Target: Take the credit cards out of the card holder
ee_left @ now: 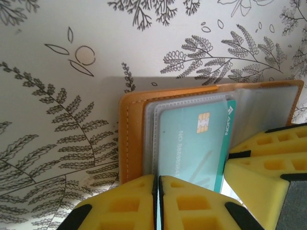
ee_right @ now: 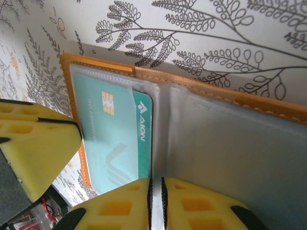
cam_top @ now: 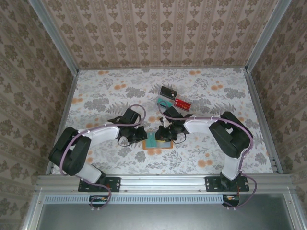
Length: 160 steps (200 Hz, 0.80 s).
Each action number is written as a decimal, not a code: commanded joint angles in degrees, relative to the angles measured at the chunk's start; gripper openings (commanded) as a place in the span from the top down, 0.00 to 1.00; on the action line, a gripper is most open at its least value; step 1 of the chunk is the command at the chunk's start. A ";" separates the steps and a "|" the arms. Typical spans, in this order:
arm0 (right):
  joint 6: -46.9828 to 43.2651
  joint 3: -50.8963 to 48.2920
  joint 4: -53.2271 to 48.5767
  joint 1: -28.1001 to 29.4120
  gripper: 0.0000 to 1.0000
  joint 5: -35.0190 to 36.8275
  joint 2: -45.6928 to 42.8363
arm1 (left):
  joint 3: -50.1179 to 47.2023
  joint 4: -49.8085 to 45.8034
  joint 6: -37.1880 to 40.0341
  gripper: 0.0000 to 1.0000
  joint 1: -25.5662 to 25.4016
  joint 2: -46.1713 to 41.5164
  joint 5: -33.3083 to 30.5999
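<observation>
The card holder (cam_top: 154, 142) lay open, a teal card (ee_left: 192, 148) in its left clear pocket, one end seemingly poking toward the holder's spine. The left gripper (ee_left: 157, 178) sat at the holder's left page, its fingers drawn to a slit over that card; whether they pinched it I could not tell. The right gripper (ee_right: 156, 181), slightly more open, bore on the spine. Beyond the holder lay a black card (cam_top: 169, 91), a red card (cam_top: 183, 102) and another teal one. A pull might drag the light holder along, should the pocket cling or the right gripper's pin slip.

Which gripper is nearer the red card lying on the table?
Right. The right gripper is at the card holder's right side, toward the bases from the red card. The left gripper is at the holder's left side, farther off.
</observation>
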 commanded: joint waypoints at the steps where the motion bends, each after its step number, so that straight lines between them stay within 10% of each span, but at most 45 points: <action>1: -0.17 0.44 -0.69 -0.36 0.84 -1.86 1.59 | 0.64 -1.47 -0.85 0.90 -0.42 1.53 -1.98; 160: -0.03 -3.68 4.77 -1.65 0.82 -0.16 -3.99 | -0.39 -0.36 -1.20 0.94 -1.65 5.07 -2.42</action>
